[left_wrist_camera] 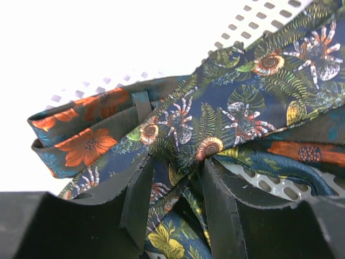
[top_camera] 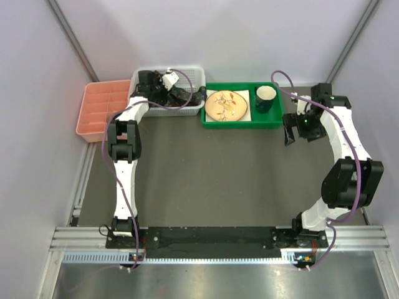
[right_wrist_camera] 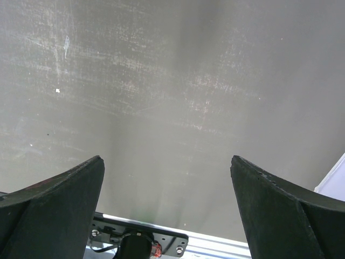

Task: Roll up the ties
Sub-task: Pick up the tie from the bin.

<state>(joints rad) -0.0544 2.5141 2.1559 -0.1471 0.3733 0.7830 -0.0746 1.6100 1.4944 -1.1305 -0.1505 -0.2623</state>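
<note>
- Risk, multiple pick: several bands of the ties (left_wrist_camera: 226,118) cross between the fingers of the left gripper (left_wrist_camera: 175,194). A lift from this position would probably bring up more than one band.
- Risk, mid-length hold: the fingers straddle a stretch of fabric, not an end. Loose lengths could drag, snag on the perforated wall of the white basket (left_wrist_camera: 259,183), and shift or tip it.
- Risk, slip: the cloth looks thin and smooth. A shallow hold could let it slide out under its own weight.
- Left gripper state: fingers partly apart with fabric between them. Whether the pads press the fabric cannot be told.
- Right gripper (right_wrist_camera: 167,210) state: jaws spread wide with nothing between them, above the grey table (right_wrist_camera: 161,81), well apart from the basket.
- Location: the ties lie heaped in the white basket at the far edge of the table, on the left arm's side, beneath the left gripper.
- Appearance: dark navy cloth printed with ferns, spiders, snail shells and orange flowers. The bands are overlapped and twisted, and one shows a narrow dark keeper loop (left_wrist_camera: 141,105). None is rolled.
</note>
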